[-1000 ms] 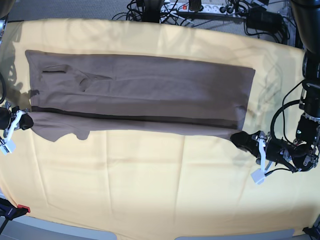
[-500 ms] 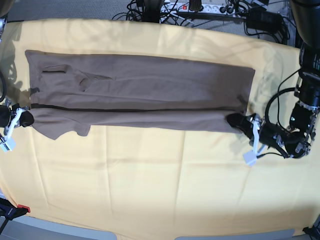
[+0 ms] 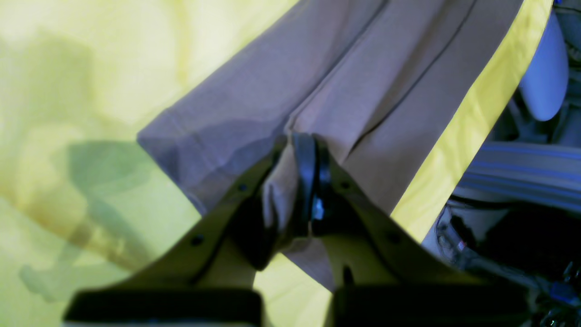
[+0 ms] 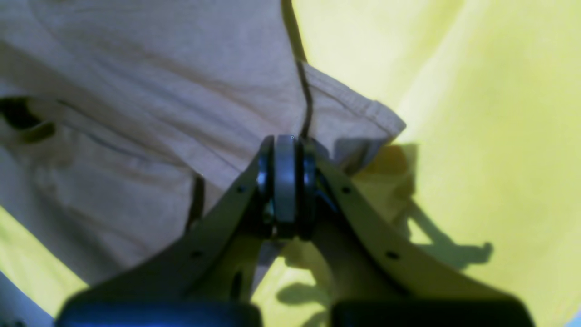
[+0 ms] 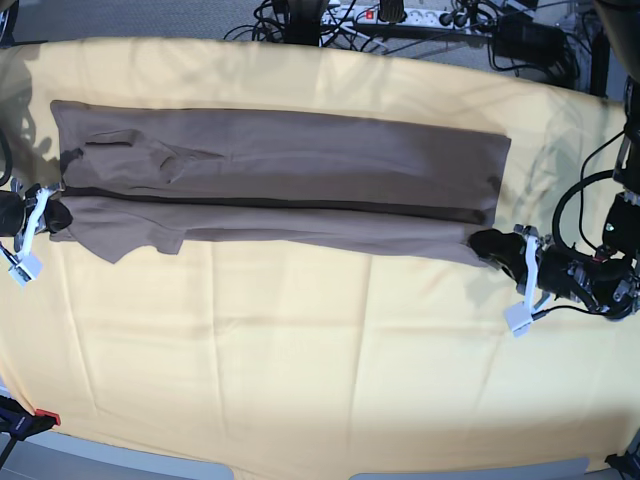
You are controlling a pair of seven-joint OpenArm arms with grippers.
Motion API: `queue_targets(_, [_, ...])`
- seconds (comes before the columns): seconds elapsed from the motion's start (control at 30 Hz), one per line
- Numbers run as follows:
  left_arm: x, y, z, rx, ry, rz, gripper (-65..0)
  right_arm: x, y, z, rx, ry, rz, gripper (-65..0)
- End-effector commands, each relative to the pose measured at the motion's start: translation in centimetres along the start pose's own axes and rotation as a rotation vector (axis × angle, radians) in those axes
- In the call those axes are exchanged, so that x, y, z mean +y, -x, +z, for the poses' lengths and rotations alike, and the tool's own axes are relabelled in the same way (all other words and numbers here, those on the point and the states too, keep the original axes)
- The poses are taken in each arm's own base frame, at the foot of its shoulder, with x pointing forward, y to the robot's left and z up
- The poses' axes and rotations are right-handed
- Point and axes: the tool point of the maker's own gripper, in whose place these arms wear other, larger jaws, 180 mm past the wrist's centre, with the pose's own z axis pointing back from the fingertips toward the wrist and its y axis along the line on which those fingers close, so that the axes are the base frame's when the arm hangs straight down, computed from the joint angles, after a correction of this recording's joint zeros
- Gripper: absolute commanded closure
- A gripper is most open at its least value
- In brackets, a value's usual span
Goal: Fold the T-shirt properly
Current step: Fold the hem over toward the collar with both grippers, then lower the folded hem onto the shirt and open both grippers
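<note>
T-shirt (image 5: 280, 180): a plain grey-brown garment lying as a long, narrow band across the far half of the tabletop, running from near the left edge to near the right edge in the base view. Its near strip is doubled over, and a dark crease line runs along its whole length.
Sleeve end: at the left-edge end of the band, a flap of fabric juts toward the near edge and looks slightly rumpled.
Yellow cloth (image 5: 300, 360): a large pale yellow cloth covers the tabletop under the T-shirt; the near half of it is bare and shows soft fold lines.
Left gripper (image 5: 487, 246): sits at the band's near corner, close to the right edge of the tabletop in the base view. Its fingers (image 3: 307, 181) are closed tight on a pinch of the T-shirt's edge, with fabric bunched between the dark pads in the left wrist view.
Right gripper (image 5: 55, 215): sits at the opposite end, by the left edge of the tabletop in the base view. Its fingers (image 4: 285, 181) are pressed together at the T-shirt's hemmed corner; the wrist view does not show clearly whether fabric is caught between the pads.
Cables (image 5: 400, 20): a tangle of black cables and a white power strip lies beyond the far edge of the tabletop.
</note>
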Motion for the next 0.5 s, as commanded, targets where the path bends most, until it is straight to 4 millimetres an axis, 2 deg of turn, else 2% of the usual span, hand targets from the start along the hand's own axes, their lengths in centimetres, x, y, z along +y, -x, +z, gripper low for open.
queue_targets(0.0, [0.0, -0.5, 1.2, -0.011, -0.014, -0.024, 0.0, -1.1, -1.1, 1.4, -0.023, 0.033, 0.023, 0.0])
queue_targets(0.17, [-1.1, 1.0, 0.2, 0.023, 0.013, -0.036, 0.0, -1.1, -0.9, 1.4, -0.016, 0.036, 0.024, 0.0])
queue_targets(0.47, [-1.1, 2.0, -0.3, 0.037, 0.023, -0.017, 0.0, -1.1, -0.1, 1.4, 0.028, 0.037, 0.023, 0.0])
